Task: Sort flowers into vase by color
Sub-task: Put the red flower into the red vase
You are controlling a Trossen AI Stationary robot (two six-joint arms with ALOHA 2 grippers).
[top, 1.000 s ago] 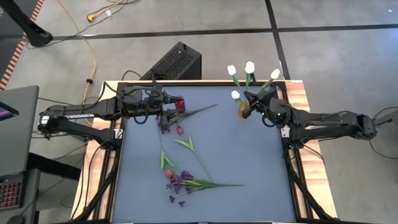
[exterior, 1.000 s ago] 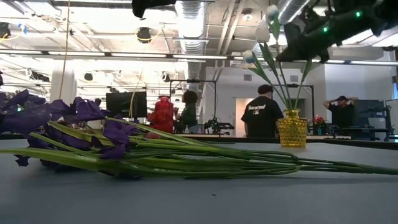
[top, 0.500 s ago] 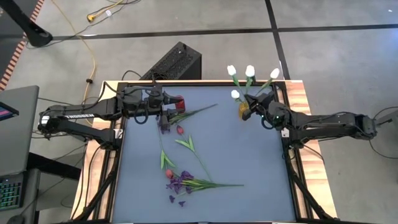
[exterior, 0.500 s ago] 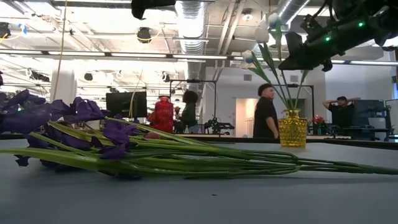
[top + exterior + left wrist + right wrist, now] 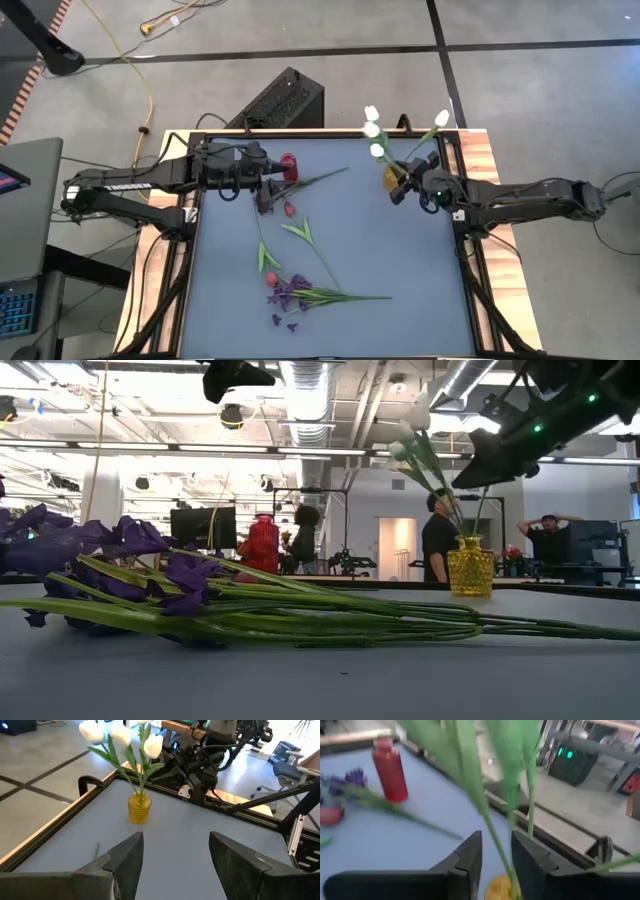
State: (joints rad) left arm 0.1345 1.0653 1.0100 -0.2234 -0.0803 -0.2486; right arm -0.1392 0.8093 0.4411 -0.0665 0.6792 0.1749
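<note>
We look down on a blue-grey counter (image 5: 400, 270) framed in pale wood, with one dark robot arm reaching in from each side.

At the far right corner stands a small yellow vase (image 5: 392, 177) holding white tulips (image 5: 372, 128) on green stems. The right gripper (image 5: 404, 188) sits just beside the vase. From its wrist camera, its two dark fingers (image 5: 470, 855) stand a little apart, with green tulip stems (image 5: 492, 837) passing through the gap; we cannot tell whether they touch. In the level view the tulips lean to one side above the vase, with the right arm hanging over them.

At the far left, the left gripper (image 5: 268, 190) hovers near a red vase (image 5: 289, 163). Its wrist camera shows its fingers (image 5: 127, 857) spread wide apart with nothing between them.

The other flowers lie flat on the counter. A purple cluster (image 5: 266, 205) with a long green stem lies beside the red vase, under the left gripper. A red bud (image 5: 289, 209) rests just next to it. Towards the near middle lies a second red bud (image 5: 271, 279), touching a bushy heap of purple flowers (image 5: 293, 293) whose stems point to the right. A few purple petals (image 5: 284, 322) are scattered just in front of them.

People stand in the room behind the counter.
</note>
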